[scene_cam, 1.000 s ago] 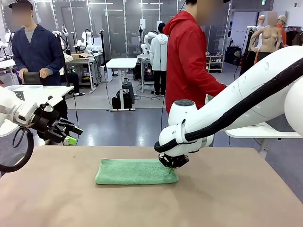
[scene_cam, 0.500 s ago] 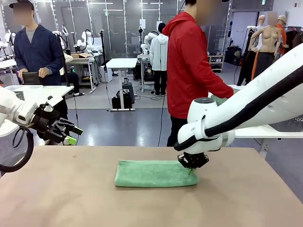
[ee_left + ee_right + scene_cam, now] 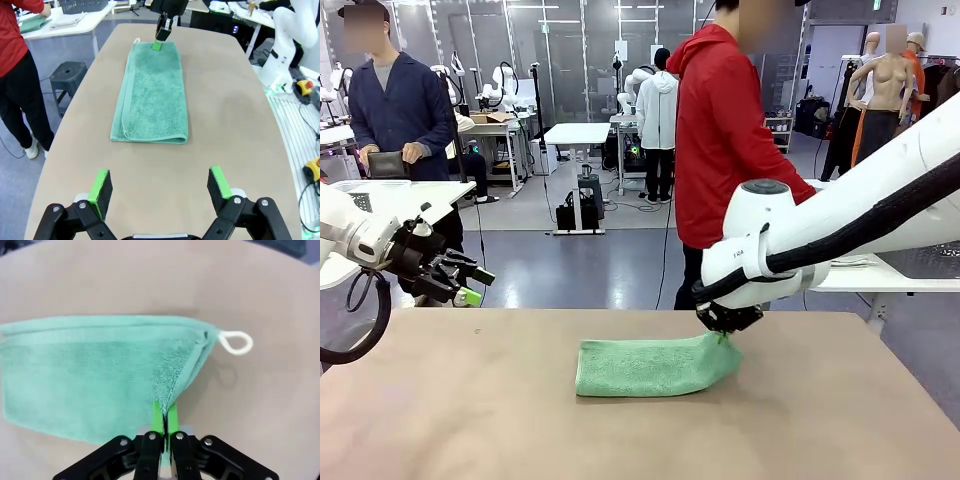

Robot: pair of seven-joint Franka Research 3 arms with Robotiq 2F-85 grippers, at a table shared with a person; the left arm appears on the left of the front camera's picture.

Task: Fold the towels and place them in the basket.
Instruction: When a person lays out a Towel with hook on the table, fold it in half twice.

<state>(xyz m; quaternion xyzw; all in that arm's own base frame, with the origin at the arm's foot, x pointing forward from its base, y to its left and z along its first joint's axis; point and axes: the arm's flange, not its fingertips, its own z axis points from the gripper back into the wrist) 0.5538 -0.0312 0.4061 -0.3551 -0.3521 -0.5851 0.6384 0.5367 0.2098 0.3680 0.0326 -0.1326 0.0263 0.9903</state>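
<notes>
A mint green towel (image 3: pixel 650 368) lies folded lengthwise on the brown table (image 3: pixel 470 420). My right gripper (image 3: pixel 723 332) is shut on the towel's right end and holds that end lifted off the table. The right wrist view has the pads (image 3: pixel 159 415) pinching the towel (image 3: pixel 100 370) near its corner, beside its white loop (image 3: pixel 236 342). My left gripper (image 3: pixel 463 285) hovers open at the table's left edge, holding nothing. Its wrist view looks along the towel (image 3: pixel 152 95) toward the right gripper (image 3: pixel 161 37). A dark mesh basket (image 3: pixel 82 5) stands on a white side table.
A person in a red hoodie (image 3: pixel 720 140) stands at the table's far edge, turned toward the side table (image 3: pixel 75 25). A pale cloth (image 3: pixel 67 19) and another green cloth (image 3: pixel 32 24) lie there. A black stool (image 3: pixel 67 75) stands beside the table.
The right gripper has dragged the green towel rightward across the table and raised the end it grips. The left arm has not moved.
</notes>
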